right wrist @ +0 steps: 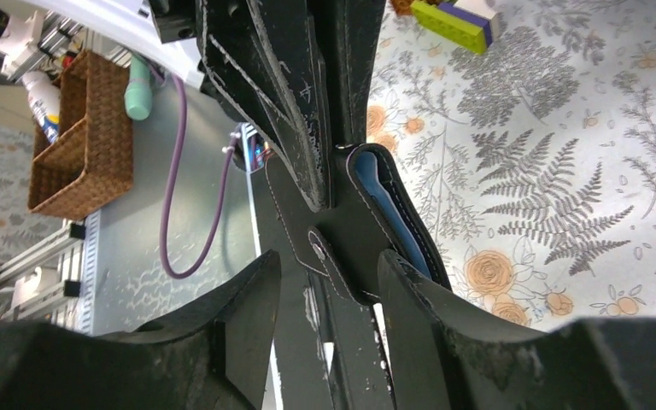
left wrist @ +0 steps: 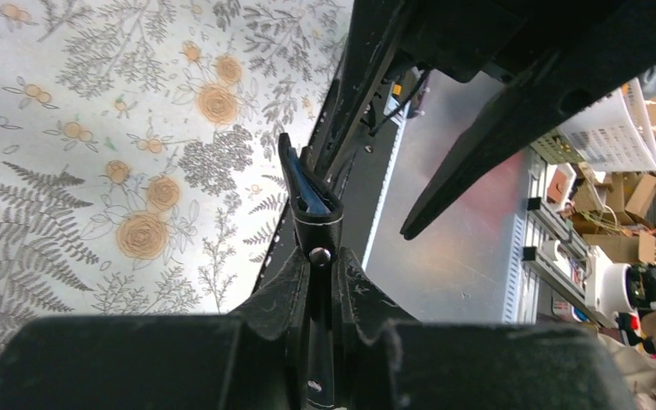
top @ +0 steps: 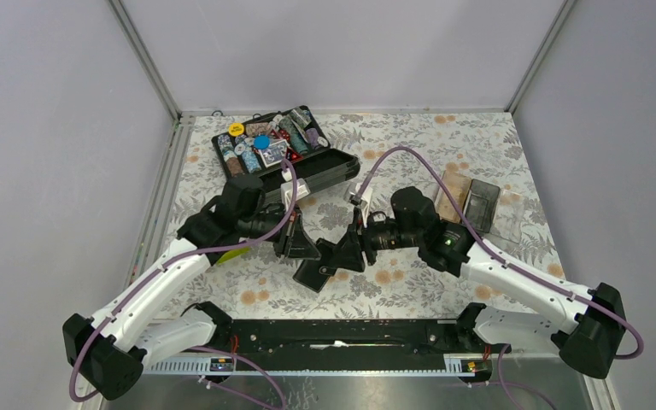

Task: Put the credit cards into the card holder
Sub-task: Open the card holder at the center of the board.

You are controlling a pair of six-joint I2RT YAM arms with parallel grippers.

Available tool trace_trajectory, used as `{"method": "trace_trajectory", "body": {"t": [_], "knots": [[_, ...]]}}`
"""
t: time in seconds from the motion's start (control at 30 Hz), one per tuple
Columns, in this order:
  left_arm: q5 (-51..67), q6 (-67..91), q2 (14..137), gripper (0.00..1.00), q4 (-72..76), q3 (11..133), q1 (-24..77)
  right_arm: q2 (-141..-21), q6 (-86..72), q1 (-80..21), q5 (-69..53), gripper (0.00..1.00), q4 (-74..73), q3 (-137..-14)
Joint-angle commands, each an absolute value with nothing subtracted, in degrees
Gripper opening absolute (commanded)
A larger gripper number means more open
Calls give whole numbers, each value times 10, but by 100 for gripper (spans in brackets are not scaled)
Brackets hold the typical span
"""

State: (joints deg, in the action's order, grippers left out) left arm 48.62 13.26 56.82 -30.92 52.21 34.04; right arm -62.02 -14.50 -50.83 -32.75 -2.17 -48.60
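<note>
The small black folding card holder with blue inner pockets [top: 329, 263] is held above the floral bench [top: 410, 145], clamped by the left end effector [top: 301, 248] while the right end effector [top: 348, 252] is closing on it.

Plain grey-lilac walls [top: 43, 128] close in the desk [top: 410, 141] on three sides, joined at the corners by pale metal posts [top: 143, 55]. The desk wears a cloth printed with grey ferns and orange roses — evenly lit, with soft shadows. Along its near edge runs a black rail [top: 342, 333] over a brushed metal sheet [left wrist: 470, 248]. Beyond that edge the wrist views catch a wicker basket [right wrist: 85, 145], a white crate [left wrist: 619, 128] and what may be cardboard boxes [left wrist: 649, 192] — blurred clutter
</note>
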Motion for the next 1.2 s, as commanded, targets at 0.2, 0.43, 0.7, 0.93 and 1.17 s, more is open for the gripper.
{"method": "trace_trajectory", "body": {"t": [0.2,0.43,0.7,0.93,1.17], "knots": [[582,128,548,0,-254,532,343,-655,-135,-508,-468,46,-12,-483],[580,127,550,0,-256,535,338,-659,-138,-516,-481,44,-6,-470],[567,129,542,0,-253,534,329,-675,-146,-542,-460,36,35,-468],[529,143,549,0,-253,534,303,-666,-146,-561,-400,7,72,-462],[495,161,588,0,-267,540,270,-639,-132,-575,-402,0,77,-463]]}}
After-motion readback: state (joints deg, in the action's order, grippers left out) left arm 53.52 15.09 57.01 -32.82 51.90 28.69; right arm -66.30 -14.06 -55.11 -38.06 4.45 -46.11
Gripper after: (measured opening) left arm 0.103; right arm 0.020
